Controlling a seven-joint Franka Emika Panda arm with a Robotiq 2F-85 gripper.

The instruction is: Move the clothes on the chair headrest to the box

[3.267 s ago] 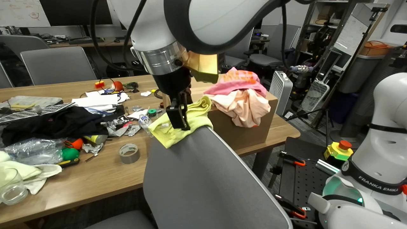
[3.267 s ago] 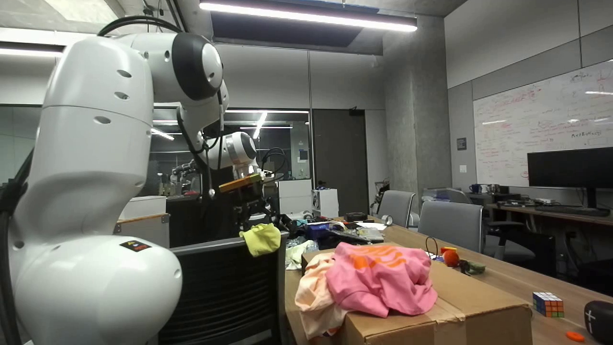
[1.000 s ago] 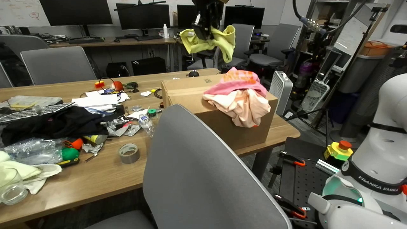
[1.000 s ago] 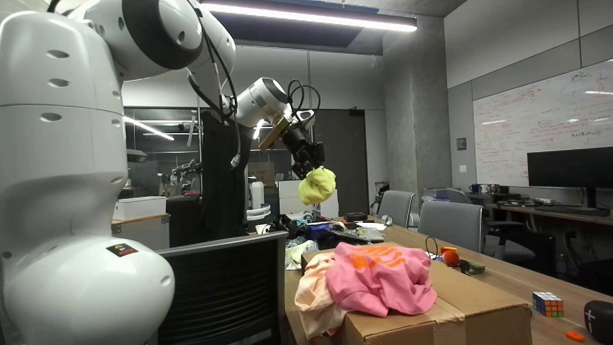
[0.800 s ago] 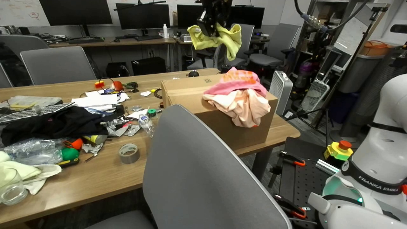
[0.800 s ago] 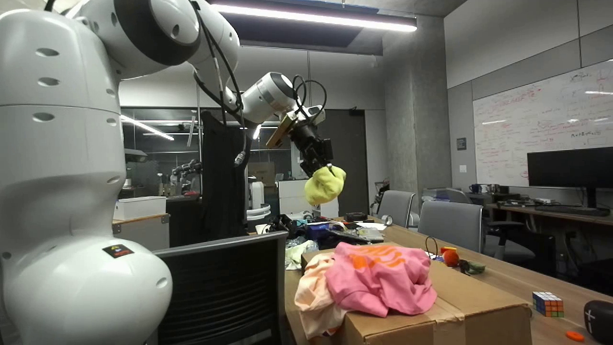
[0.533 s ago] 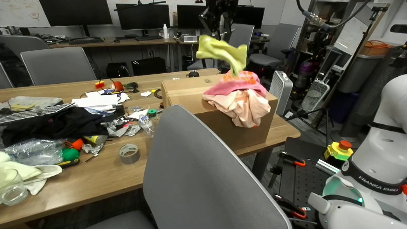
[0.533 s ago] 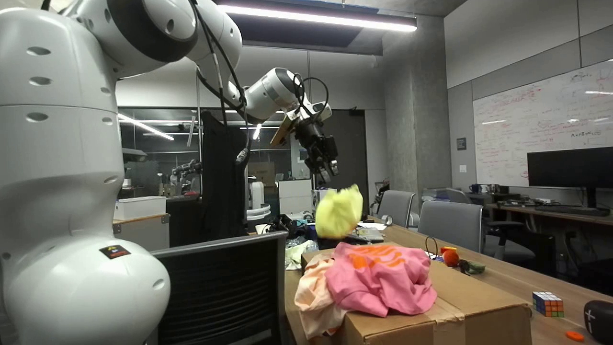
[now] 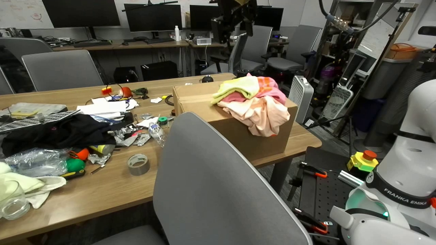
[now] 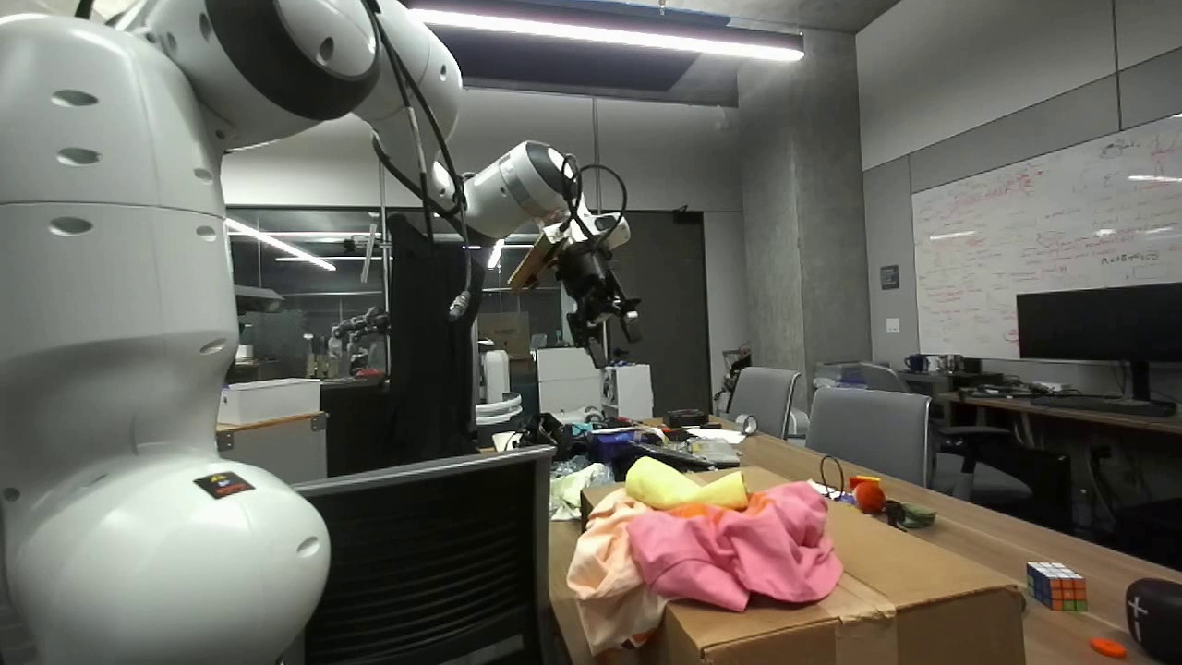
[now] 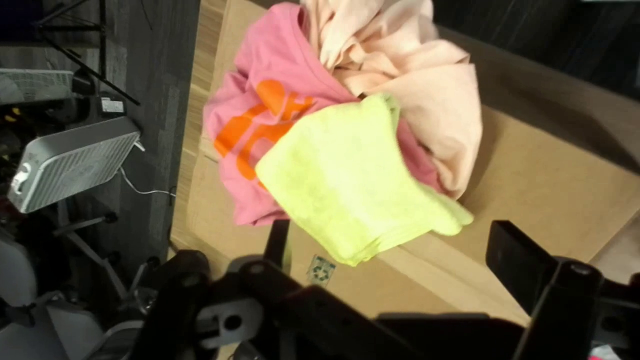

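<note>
Yellow cloth (image 11: pixel 345 180) lies partly over the pink shirt (image 11: pixel 272 117), beside the peach garment (image 11: pixel 425 95), all on the cardboard box (image 9: pixel 197 110). The chair headrest (image 9: pixel 190 134) is bare, so the move looks finished; the fingers (image 11: pixel 520 265) stand wide apart, holding nothing.

I look down on wood-topped table (image 9: pixel 105 190), shown in both exterior views. Brown cardboard box (image 9: pixel 262 146) sits near table's corner; puzzle cube (image 10: pixel 1057 587) close by in exterior view. Farther along: black cloth (image 9: pixel 56 136), white papers (image 9: pixel 104 108), clear bottle (image 9: pixel 156 131), gray tape roll (image 9: pixel 139 170), drinking glass (image 9: pixel 13 206) beside pale green cloth (image 9: pixel 25 182).
</note>
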